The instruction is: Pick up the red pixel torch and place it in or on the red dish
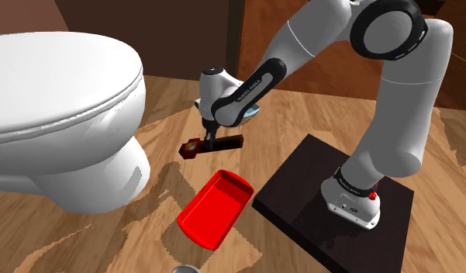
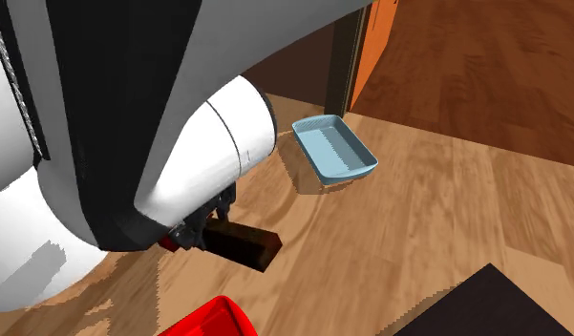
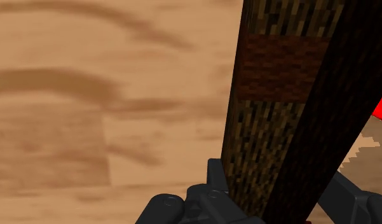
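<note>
The black two-finger gripper (image 1: 212, 140) squeezes the dark brown blocky torch with a red band (image 3: 278, 121) around its middle. The torch looks lifted off the wooden floor (image 3: 88, 127). I think the next job is carrying: move it over the shiny red tray-shaped dish (image 1: 215, 208) nearby, then let go. In the second exterior view the big arm hides one end of the torch.

The arm (image 1: 402, 116) is formed of rounded white shells and dark rings; the gripper (image 1: 213, 144) is finished entirely in black
</note>
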Robot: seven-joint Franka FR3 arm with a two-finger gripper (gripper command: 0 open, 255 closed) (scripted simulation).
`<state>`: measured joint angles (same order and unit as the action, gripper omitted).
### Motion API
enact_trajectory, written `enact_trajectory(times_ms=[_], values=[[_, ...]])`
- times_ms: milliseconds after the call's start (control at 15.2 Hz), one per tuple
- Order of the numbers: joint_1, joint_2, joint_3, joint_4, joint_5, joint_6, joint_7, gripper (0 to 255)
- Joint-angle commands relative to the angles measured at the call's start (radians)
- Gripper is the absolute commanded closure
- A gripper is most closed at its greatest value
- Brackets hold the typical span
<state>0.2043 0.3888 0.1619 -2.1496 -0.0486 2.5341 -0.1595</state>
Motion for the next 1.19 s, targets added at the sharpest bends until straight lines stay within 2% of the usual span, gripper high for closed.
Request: enact_trajectory(times_ms=[0,594,1056,1122], values=[[0.023,-0.033,0.010,-0.047,0.001,0.016,0.035,255],[0.154,-0.153,0.076,-0.233,0.002,0.087,0.237,255],[0.274,-0.211,0.143,-0.317,-0.002,0.117,0.429,255],[0.276,-0.197,0.139,-0.316,-0.011,0.130,0.435,255]])
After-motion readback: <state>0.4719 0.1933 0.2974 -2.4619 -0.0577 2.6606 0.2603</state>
